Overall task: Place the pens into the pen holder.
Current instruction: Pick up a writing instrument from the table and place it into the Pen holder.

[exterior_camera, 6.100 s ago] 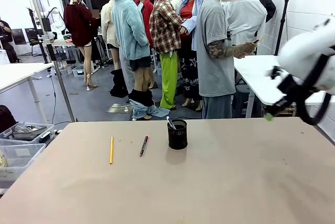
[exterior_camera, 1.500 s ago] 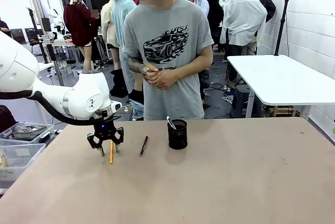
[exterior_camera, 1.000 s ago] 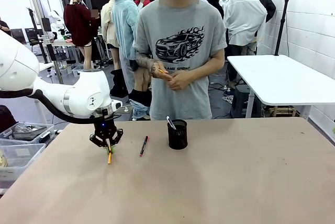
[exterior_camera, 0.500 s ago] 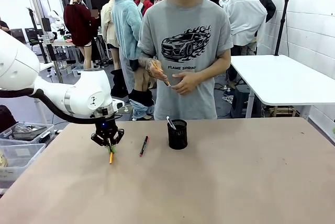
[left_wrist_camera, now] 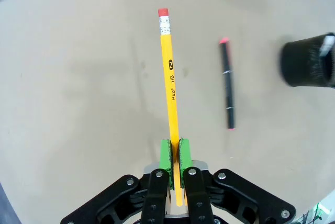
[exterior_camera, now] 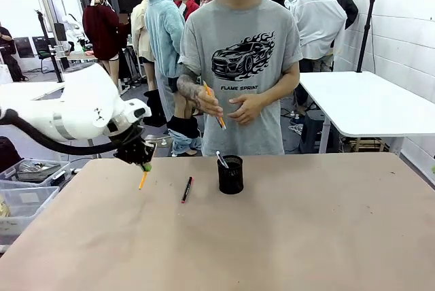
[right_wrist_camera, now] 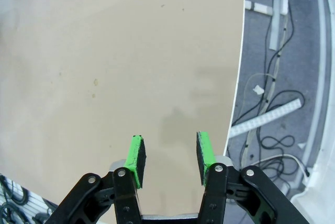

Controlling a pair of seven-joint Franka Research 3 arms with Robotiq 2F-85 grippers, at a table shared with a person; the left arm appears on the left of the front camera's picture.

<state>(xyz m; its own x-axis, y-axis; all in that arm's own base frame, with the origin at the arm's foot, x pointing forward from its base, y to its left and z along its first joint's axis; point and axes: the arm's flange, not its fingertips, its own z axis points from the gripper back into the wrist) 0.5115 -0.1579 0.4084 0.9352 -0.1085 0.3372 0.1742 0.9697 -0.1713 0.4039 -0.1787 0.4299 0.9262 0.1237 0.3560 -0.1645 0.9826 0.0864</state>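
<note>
My left gripper [exterior_camera: 145, 165] [left_wrist_camera: 174, 148] is shut on a yellow pencil [left_wrist_camera: 169, 77] [exterior_camera: 143, 179] with a pink eraser end, held tilted above the table at the left. A black pen with a red end [exterior_camera: 187, 189] [left_wrist_camera: 227, 88] lies flat on the table, between the pencil and the black mesh pen holder [exterior_camera: 230, 174] [left_wrist_camera: 309, 60]. The holder stands upright with one pen inside it. A person at the far edge holds an orange pen [exterior_camera: 215, 107] in one hand. My right gripper [right_wrist_camera: 169, 153] hangs open over bare table near its edge, with nothing between its fingers.
The tan table [exterior_camera: 285, 236] has free room across its middle and right. Plastic bins [exterior_camera: 27, 182] stand on the floor at the left. A white table [exterior_camera: 367, 100] is at the back right. Cables [right_wrist_camera: 277, 109] lie on the floor beyond the table edge.
My left gripper closed on the yellow pencil where it lay, then lifted it off the table and tilted. The person moved an orange pen about in their hands.
</note>
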